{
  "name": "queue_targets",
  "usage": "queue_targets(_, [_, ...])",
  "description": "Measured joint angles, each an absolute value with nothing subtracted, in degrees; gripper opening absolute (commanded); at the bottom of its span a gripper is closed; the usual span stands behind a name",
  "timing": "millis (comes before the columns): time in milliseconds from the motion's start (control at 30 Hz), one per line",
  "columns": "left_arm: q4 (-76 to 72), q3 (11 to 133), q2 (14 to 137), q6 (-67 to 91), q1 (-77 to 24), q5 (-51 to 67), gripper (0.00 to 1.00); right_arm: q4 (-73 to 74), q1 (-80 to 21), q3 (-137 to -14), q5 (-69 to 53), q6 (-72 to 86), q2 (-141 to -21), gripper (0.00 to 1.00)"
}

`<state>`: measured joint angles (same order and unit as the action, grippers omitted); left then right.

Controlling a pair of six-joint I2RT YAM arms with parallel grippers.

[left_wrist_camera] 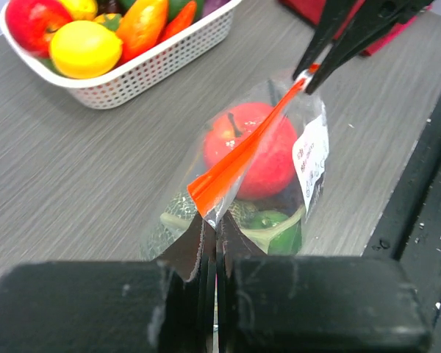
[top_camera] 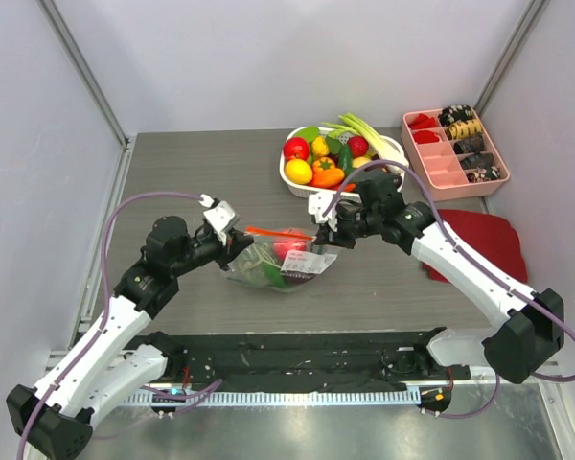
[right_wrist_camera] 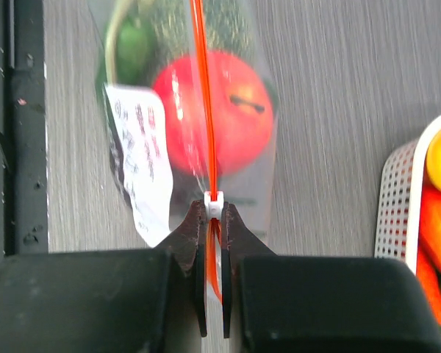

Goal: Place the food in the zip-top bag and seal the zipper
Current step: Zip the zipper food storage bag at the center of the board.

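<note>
Zipper (left_wrist_camera: 239,162) clamped at both ends by left fingers (left_wrist_camera: 185,254), right fingers (right_wrist_camera: 187,237); white end piece (right_wrist_camera: 215,209) clear only from right wrist.

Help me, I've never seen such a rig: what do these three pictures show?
Two robot arms are bolted to a table. One picture looks down from above; the other two come from cameras on each wrist. The left pincer and right pincer each pinch one end of the orange zipper of a clear bag, stretching it taut. Inside are a red fruit and green toy vegetables. Behind sit a white basket of toy produce, a pink tray and a red cloth.
</note>
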<state>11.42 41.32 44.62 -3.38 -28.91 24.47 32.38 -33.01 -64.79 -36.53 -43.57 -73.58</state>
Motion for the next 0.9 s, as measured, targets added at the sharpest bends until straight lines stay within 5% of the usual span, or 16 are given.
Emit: queue_targets(900, [16.08,41.32,45.93,-3.25,-25.85,17.87,0.0,46.02,-21.39,-64.14,-36.38,-55.11,-72.01,0.01])
